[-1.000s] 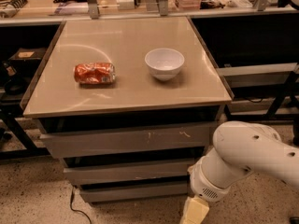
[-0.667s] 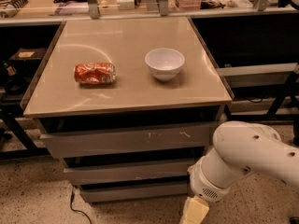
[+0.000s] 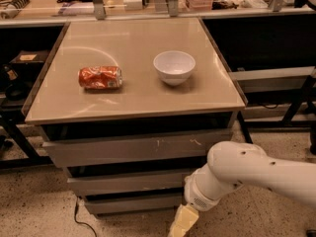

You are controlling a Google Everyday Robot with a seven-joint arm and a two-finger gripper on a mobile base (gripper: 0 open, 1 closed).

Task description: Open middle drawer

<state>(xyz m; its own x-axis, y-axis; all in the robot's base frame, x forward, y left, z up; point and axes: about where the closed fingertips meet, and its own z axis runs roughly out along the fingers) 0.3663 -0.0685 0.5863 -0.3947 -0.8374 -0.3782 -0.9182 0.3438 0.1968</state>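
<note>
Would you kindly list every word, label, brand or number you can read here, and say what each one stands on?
No text here can be read.
Red can on the tabletop: pale print, too blurred to read.
White bowl: no markings.
Middle drawer front: plain, no label.
Gripper, low in front of the drawers near the floor: no lettering visible.

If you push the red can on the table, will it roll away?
Probably a wobbly roll: the red can lies on its side on the tabletop, but looks dented. Crushed like that, it is likely light. The gripper hangs low, below the middle drawer, away from the can.
</note>
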